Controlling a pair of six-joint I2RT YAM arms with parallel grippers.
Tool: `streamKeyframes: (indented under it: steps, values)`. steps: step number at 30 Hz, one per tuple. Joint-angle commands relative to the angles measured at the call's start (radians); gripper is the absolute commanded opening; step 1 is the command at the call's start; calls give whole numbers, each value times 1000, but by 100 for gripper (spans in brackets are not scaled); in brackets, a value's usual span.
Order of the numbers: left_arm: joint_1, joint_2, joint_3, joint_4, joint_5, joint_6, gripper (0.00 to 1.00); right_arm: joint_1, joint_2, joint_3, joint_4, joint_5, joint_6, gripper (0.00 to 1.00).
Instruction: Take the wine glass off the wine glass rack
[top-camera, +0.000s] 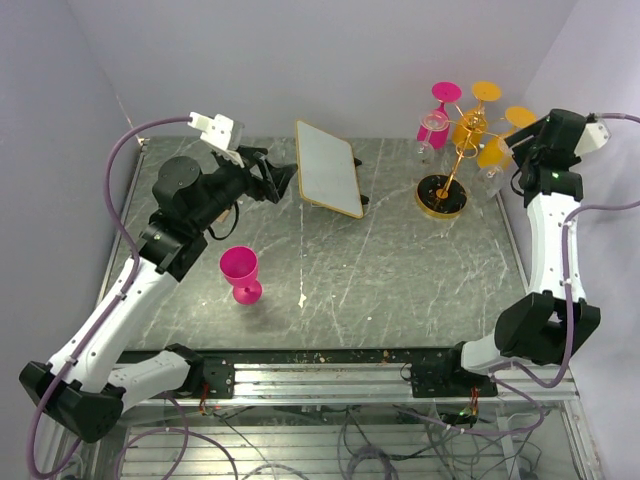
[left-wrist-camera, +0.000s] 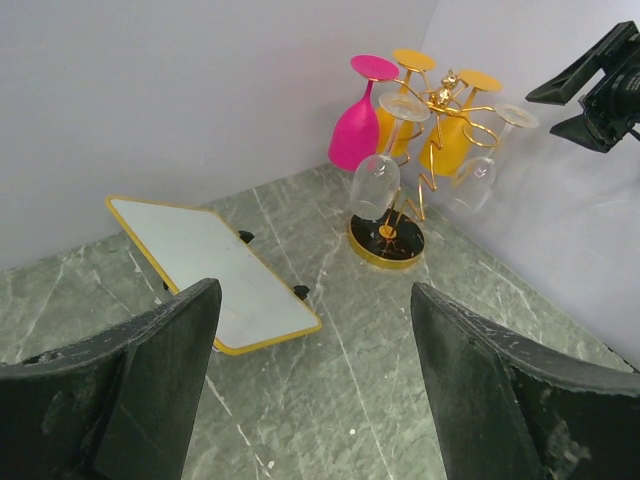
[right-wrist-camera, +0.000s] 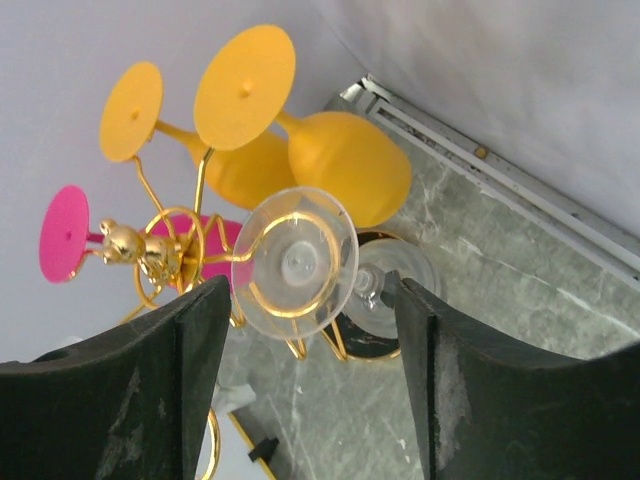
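Seeing our right pincer (right-wrist-camera: 308, 300) open by the clear wine glass (right-wrist-camera: 293, 250) at three o'clock on the wine glass rack (top-camera: 441, 197), we think it breaks easily: hold the stem.

Robotics laboratory bench cell. Plain pale partition walls (top-camera: 300, 60) are enclosing a grey marble-patterned tabletop (top-camera: 400, 270); an aluminium rail (top-camera: 330, 378) is running along its near edge, with the left arm (top-camera: 120, 320) and the right arm (top-camera: 548, 240) standing bolted to it, while lilac cables (top-camera: 150, 125) are looping from both arms and loose wiring (top-camera: 350, 440) is hanging beneath.
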Motion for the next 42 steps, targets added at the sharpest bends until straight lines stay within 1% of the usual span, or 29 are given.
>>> streamKeyframes:
  steps: [1,5,10,17,27,30,42]
  values:
    - [-8,9,-8,53,-20,29,87,-45,1,-24,100,-40,5,63]
    - [-7,17,-9,57,-11,31,87,-69,14,-27,99,-56,19,60]
    - [-8,21,-10,58,-11,30,88,-80,15,-46,116,-65,23,59]
    - [-8,18,-13,62,-6,29,88,-88,41,-63,126,-86,35,50]
    - [-7,34,-13,67,9,22,87,-90,81,-55,126,-82,46,47]
    - [-7,38,-14,67,9,20,87,-89,90,-55,130,-93,50,43]
    - [-4,56,-12,65,13,20,86,-91,95,-58,132,-106,70,19]
